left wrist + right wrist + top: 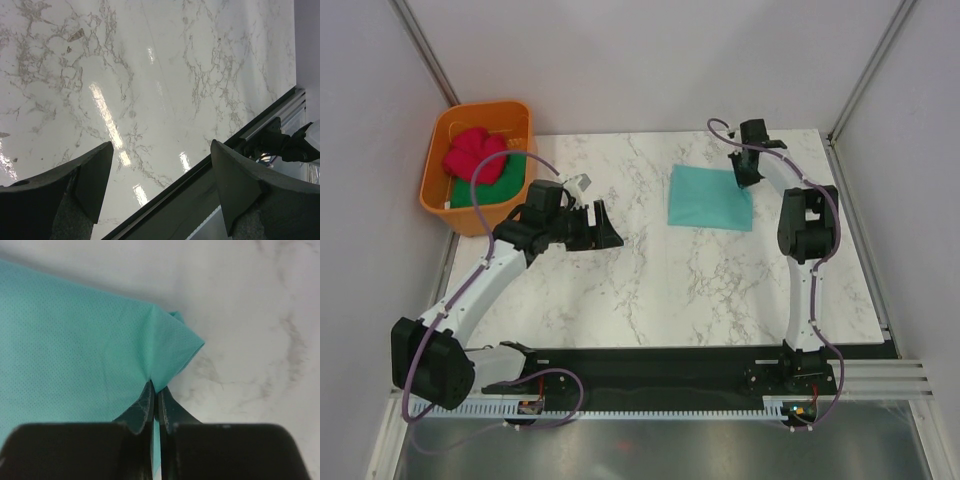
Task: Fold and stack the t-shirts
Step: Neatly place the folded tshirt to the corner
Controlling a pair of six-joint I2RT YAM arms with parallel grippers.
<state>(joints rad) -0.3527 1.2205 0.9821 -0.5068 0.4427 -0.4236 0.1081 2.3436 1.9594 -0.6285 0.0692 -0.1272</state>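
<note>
Your right hand [156,399] clamped on teal shirt [75,355] corner, upper right; tug hard, fold holds; left hand [160,150] wide, empty

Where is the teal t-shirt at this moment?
In the top view the teal t-shirt lies folded on the right half of the marble table, its far right corner pinched in the right gripper.

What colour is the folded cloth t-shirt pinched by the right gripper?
Plain teal: the folded cloth t-shirt shows best in the right wrist view.
</note>
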